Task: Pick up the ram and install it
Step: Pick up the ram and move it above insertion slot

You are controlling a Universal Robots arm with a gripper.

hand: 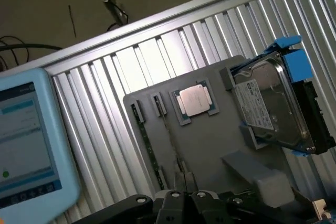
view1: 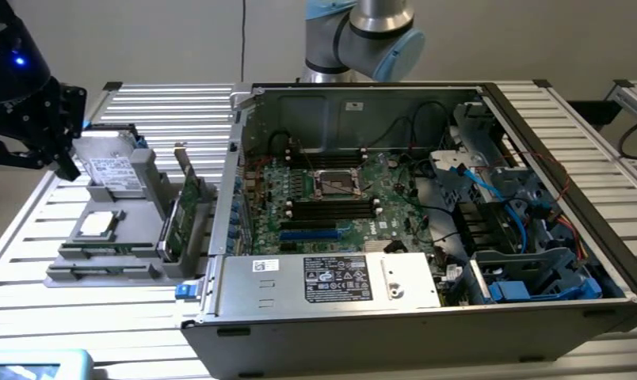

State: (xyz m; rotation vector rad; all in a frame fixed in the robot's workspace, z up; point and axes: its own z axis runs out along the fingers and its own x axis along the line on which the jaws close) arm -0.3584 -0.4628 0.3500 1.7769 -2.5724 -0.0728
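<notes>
The ram (hand: 146, 142) stands on its long edge in a slot of a grey tray (hand: 210, 145). It shows as a thin green strip on the side of the processor away from the hard drive (a second strip in the slot just beside it is too fine to make out).

The slatted aluminium table (view1: 150, 103) carries everything. On it sits the open computer case (view1: 403, 348) with its motherboard (view1: 371, 186) facing up, and a labelled metal box (view1: 334, 281) lies along the case's near wall.

The tray lies just beside the case, at the exterior view's left. The black gripper (view1: 65, 165) hangs high above the tray's near part, toward the ram, with the hard drive off to the side. Its jaws are closed together and grip nothing.

A light-blue device with a screen (hand: 26, 140) lies near the tray. The hard drive (hand: 268, 111) rests in a blue bracket at the tray's far end. A green expansion card (view1: 192, 207) stands upright on the tray's side nearest the case. A silver processor (hand: 194, 99) lies flat in a recess of the tray.
</notes>
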